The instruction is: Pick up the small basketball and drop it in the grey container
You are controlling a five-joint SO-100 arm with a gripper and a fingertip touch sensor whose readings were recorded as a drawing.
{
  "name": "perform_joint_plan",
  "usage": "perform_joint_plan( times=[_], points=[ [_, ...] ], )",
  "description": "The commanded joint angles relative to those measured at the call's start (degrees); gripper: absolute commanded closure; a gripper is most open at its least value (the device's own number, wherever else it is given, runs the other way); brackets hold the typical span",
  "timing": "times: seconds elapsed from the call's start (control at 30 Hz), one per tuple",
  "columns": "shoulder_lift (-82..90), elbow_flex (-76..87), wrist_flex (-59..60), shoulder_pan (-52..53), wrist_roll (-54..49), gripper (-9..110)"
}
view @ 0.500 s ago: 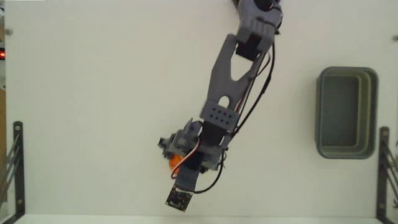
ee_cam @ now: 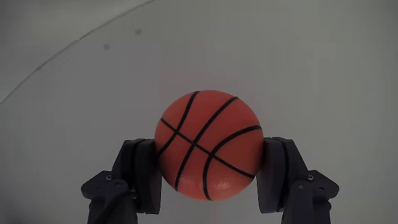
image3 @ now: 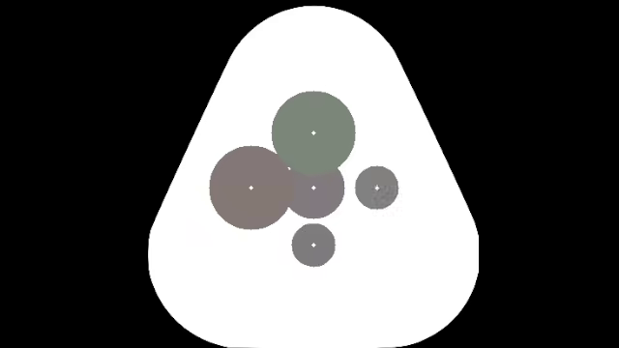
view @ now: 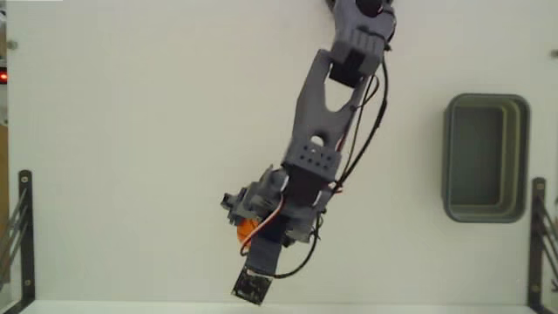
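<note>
Currently, fixed view, going left to right: clamp rail at far left edge of the bench (view: 131, 131), then the arm (view: 318, 131) reaching down from top centre, w/ the hand (view: 253, 228) low and left of centre. Only a sliver of the ball (view: 246, 231) shows there, orange, tucked under the wrist. Tub (view: 485, 158) sits well apart at far right, hollow looks empty.

Wrist view: left finger (ee_cam: 138, 171) and right finger (ee_cam: 280, 174) both pressed against the ball (ee_cam: 208, 144), one per side, so the hand is clamped on it. Can't tell if the ball is off the bench yet or resting on it.

Risks, judged from this:
- Round, smooth ball, contact only at two small patches on its sides. Grip looks low on the ball, just under half of it sticking out past the tips; could squirt fwd if squeezed harder or jolted.
- Long swing across to the tub; fast sweep or sudden stop may shake it loose mid-way.
- Ball approx half the tub's width, so a release off-centre could clip the rim and bounce out and roll off.
</note>
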Motion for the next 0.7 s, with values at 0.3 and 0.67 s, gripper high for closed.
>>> perform_joint_plan(
  times=[0.3, 0.67],
  points=[
    [1.9, -3.2, 1.0, 0.3, 0.3, 14],
    [2.6, -2.5, 0.9, -0.8, 0.3, 14]
  ],
)
